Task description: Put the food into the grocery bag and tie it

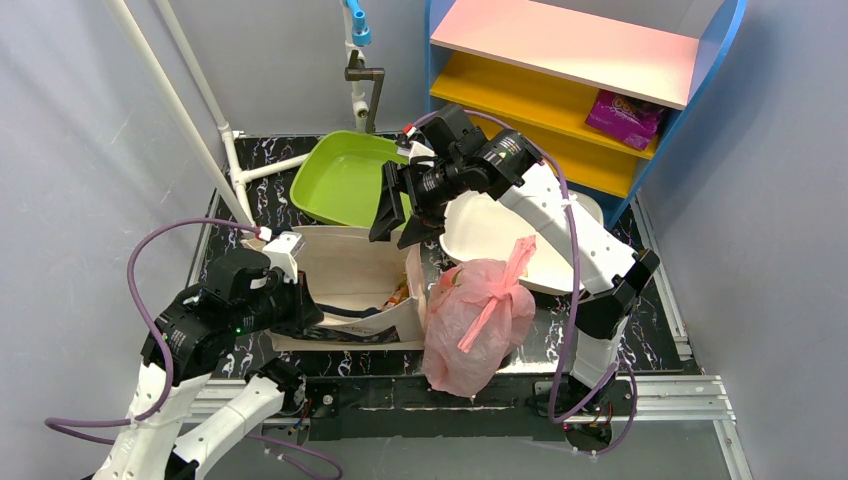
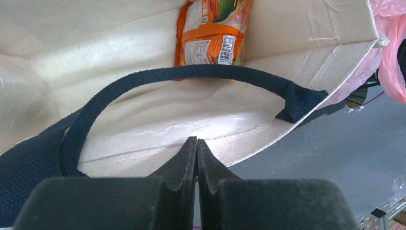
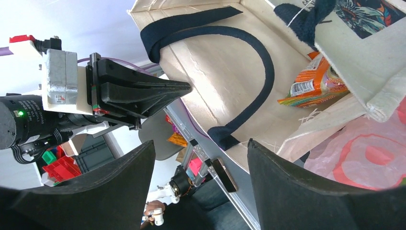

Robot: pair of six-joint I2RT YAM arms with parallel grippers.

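Canvas sits at the left of my working area: the beige canvas tote (image 1: pixel 350 265) lies open on the table (image 1: pixel 660 310), and my left gripper (image 2: pixel 196 143) is at its near rim with the fingers pressed together. I can see nothing held between them. Just past those tips the tote's navy handle (image 2: pixel 191 73) arches across, and an orange snack packet (image 2: pixel 213 31) lies deeper inside. Further right, my right gripper (image 3: pixel 201 146) hangs over the tote's far side with its fingers spread wide and empty. To its right is the pink grocery bag (image 1: pixel 470 325), standing against the tote's right wall at the near edge of the table. It bulges as though filled, and its handles are drawn up into a knot (image 1: pixel 512 272) with a loose tail hanging down. I cannot make out individual pieces of food through the plastic, and I see none lying loose on the table. I judge the loading and tying done, with at most a check of the knot and pulling the arms back left. Neither gripper touches the bag. The left one is well apart from it, across the tote, and the right is near it but up and to the left of the knot.
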